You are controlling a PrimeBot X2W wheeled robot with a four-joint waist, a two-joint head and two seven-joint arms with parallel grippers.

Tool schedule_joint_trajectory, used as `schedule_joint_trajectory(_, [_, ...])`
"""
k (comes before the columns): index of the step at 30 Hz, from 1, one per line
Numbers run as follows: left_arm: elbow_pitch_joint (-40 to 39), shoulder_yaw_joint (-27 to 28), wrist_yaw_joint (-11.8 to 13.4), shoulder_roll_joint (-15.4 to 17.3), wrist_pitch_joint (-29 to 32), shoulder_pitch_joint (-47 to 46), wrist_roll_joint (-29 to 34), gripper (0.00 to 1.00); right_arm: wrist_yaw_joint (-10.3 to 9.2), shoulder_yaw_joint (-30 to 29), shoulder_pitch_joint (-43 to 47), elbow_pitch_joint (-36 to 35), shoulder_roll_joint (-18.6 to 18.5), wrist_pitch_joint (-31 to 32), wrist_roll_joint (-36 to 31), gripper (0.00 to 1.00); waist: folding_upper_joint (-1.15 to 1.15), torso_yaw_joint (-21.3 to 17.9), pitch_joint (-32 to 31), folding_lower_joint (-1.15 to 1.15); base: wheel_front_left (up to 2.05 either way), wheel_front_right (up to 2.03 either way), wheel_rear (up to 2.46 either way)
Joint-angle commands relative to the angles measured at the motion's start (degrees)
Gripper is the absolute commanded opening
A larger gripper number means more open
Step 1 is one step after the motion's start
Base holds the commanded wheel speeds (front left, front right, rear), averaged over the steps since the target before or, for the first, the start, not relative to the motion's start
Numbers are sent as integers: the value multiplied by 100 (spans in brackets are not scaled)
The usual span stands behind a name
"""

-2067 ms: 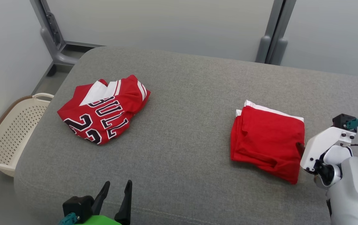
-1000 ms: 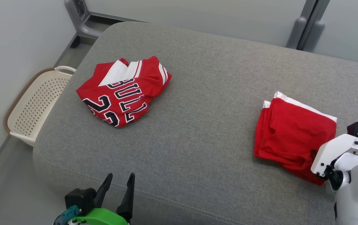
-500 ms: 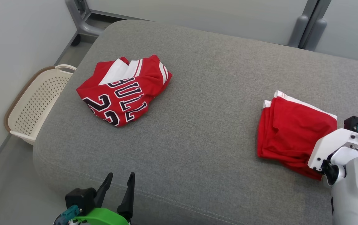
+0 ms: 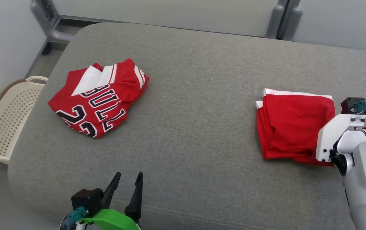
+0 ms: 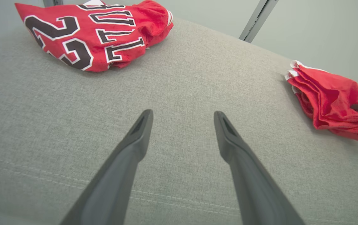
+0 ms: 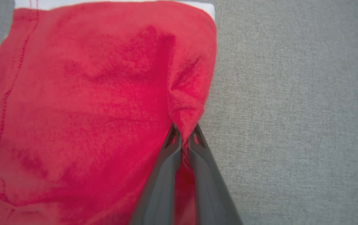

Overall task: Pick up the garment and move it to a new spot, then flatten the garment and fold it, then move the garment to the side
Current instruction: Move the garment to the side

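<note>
From the head view, the folded red garment [image 4: 293, 127], probably shorts given the white trim along its far edge, lies flat on the grey cushion [image 4: 195, 95]. The right arm's white wrist housing [image 4: 332, 137] overlaps the garment's near right corner and hides the fingers beneath it. The left gripper [image 4: 128, 175] hovers over the cushion's front edge with its fingers spread wide and nothing between them. A crumpled red basketball jersey [image 4: 96, 99] lies ahead of it and to its left, and a perforated cream basket [image 4: 1, 127] stands further left, off the cushion.

In the left wrist view, the cushion between the parted fingers is bare. The folded garment sits well apart, ahead and far to their right.

In the right wrist view, the right gripper [image 6: 183, 134] is closed narrowly on a raised ridge of red fabric at the garment's right edge. The rest of the fold spreads ahead of the fingers and to their left, and its longer side runs roughly along their line. To their right is bare cushion.

The right arm is much the nearer one and already has hold, so the move to the side looks like its job. A pinch on one edge could pull the layers open.
</note>
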Motion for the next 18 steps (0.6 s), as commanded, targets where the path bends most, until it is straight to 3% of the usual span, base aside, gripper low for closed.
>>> schedule_joint_trajectory(1, [24, -9, -32, -14, -37, -88, -15, 100, -8, 61, -83, -21, -70, 7, 82, 0, 0, -242, 96, 0, 0, 0, 0])
schedule_joint_trajectory(18, [209, -34, -150, -65, -121, -421, 74, 100, -9, 1488, -924, 359, -973, -179, 490, 0, 0, -1183, 676, 0, 0, 0, 0])
